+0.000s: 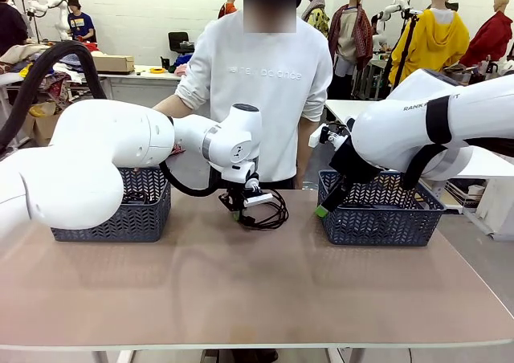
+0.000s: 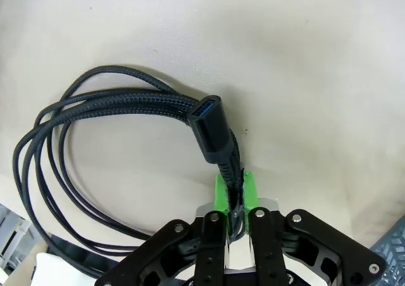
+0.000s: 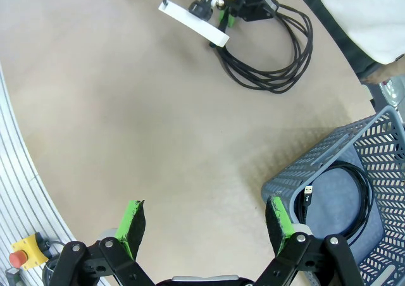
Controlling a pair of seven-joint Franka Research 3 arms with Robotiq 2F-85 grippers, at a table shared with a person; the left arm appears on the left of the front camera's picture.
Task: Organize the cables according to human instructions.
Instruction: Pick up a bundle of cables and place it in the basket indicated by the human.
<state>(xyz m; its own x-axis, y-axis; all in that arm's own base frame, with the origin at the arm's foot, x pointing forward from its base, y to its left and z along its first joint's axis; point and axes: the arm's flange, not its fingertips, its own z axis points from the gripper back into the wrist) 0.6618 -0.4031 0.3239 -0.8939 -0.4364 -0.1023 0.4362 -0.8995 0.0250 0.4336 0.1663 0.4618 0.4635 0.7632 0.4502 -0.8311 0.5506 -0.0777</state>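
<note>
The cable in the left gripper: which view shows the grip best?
Left wrist view: the left gripper is shut on the cable just below its plug. The front view shows the coil lying under the gripper; the right wrist view shows both farther off on the table.

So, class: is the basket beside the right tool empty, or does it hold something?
Not empty. The right wrist view shows a coiled black cable lying inside the basket, near the open right tool.

White arms (image 1: 96, 150); black hose; black jaws, green pads (image 3: 133, 226).
</note>
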